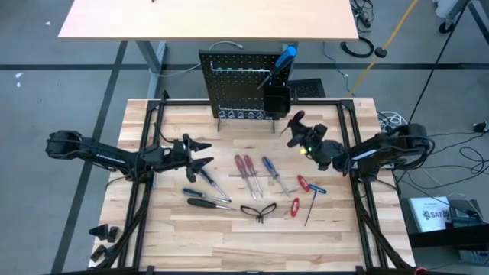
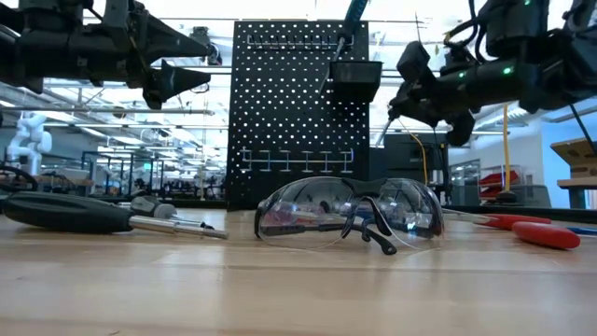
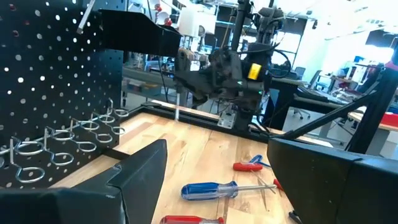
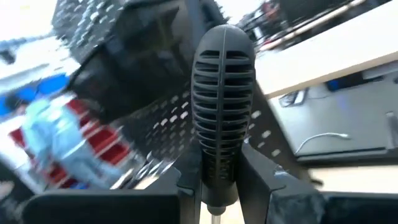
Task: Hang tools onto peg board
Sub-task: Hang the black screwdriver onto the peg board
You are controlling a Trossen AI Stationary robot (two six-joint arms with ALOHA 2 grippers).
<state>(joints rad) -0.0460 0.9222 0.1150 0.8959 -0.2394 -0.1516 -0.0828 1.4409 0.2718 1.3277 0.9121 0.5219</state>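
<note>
The left gripper [image 1: 200, 153] hangs above the near-left part of the table with its fingers spread wide and nothing between them. Just below and ahead of it lie 3 dark-handled screwdrivers [image 1: 205, 198], not yet picked up. Further right from that claw, still flat on the wood, are 2 red-handled screwdrivers [image 1: 244, 166], a blue-handled screwdriver [image 1: 270, 167], the black-framed glasses [image 1: 258, 210] nearer the front edge, and 2 red-handled hex keys [image 1: 298, 195].

Behind these stands the peg board [image 1: 237, 80], upright at the far edge. Its row of pale hooks [image 3: 74, 134] looks bare. Above its square black bin [image 1: 276, 99] already hangs 1 blue-handled tool [image 1: 286, 55], its shaft passing outside the bin.

The right gripper [image 1: 299, 131] is clamped on a ribbed black-handled screwdriver [image 4: 222, 106] and hovers just right of the bin, close to the board but apart from it.

By my judgement 1 tool is stowed, a 2nd is on its way, and at least 9 items remain on the table.
</note>
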